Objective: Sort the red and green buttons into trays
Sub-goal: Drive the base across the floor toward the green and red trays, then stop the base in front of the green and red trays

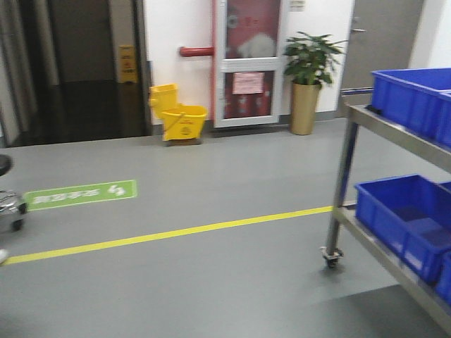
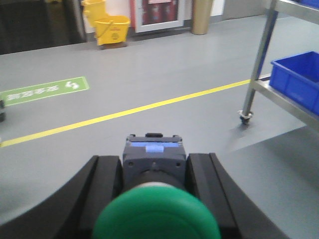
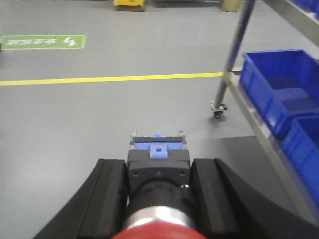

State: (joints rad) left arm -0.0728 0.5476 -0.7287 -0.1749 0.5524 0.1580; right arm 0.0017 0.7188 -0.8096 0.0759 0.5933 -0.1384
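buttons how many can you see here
2: a green button clamped in the left tool, a red button clamped in the right tool. More may be out of view.

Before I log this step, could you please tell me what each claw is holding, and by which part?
The left claw grips a green button by its dark body; the right claw grips a red button likewise.
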